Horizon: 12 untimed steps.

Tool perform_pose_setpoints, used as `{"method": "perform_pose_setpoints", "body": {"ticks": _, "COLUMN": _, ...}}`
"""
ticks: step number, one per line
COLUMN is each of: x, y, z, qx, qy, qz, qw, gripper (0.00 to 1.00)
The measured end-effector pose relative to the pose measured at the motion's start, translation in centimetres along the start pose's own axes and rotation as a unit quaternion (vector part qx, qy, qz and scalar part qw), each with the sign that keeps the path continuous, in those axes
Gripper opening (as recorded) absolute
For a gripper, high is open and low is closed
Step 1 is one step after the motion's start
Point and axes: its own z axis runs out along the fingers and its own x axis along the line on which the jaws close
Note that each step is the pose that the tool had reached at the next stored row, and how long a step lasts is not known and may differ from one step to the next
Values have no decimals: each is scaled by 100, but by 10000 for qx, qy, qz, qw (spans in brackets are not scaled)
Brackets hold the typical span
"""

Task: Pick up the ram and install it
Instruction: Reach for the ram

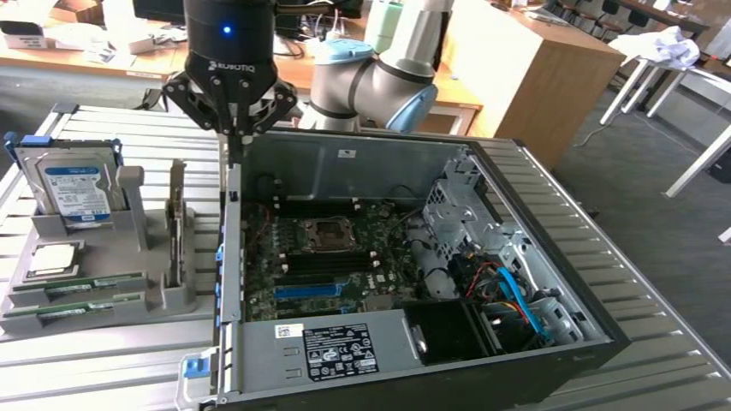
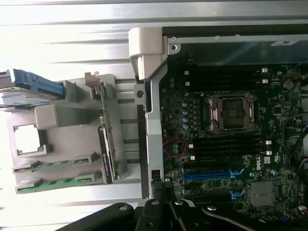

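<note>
A: Since we want to know why the gripper (image 1: 234, 147) hangs where it does, let us start with its fingers; we see them pinched together to a narrow point, with nothing between them.

B: Agreed; we read that as an empty, closed hand; it stands in the upper left of the exterior frame, above the side wall of the computer case (image 1: 232, 257), well apart from the parts rack.

A: And the ram (image 1: 80, 287)?

B: We find it in the lower left of that frame, resting on its long edge in a slot of the grey holder (image 1: 171, 298); a second stick (image 1: 71, 312) lies just beside it in the next slot; neither has been lifted.

A: Why on edge, do we think?

B: We judge that the slots prop each stick so its upper edge stands free for a pinch from above; flat on the table, closed fingers would have little to take hold of.

A: We also note the hard drive (image 1: 74, 184) and the processor chip (image 1: 51, 257) in their own pockets of the same holder; each part seems kept separate so that nothing overlaps.

B: The case lies on its side with the panel off, so the motherboard (image 1: 342, 265) faces up; in the wrist view the memory slots (image 2: 226, 144) run alongside the processor socket (image 2: 231, 113), and they look bare to us; we take that layout as meant for a straight descent.
</note>
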Motion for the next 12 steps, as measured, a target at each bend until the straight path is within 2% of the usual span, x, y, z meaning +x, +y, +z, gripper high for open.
{"method": "perform_pose_setpoints", "body": {"ticks": 12, "x": 78, "y": -5, "z": -2, "qx": 0, "qy": 0, "qz": 0, "qw": 10000, "gripper": 10}}
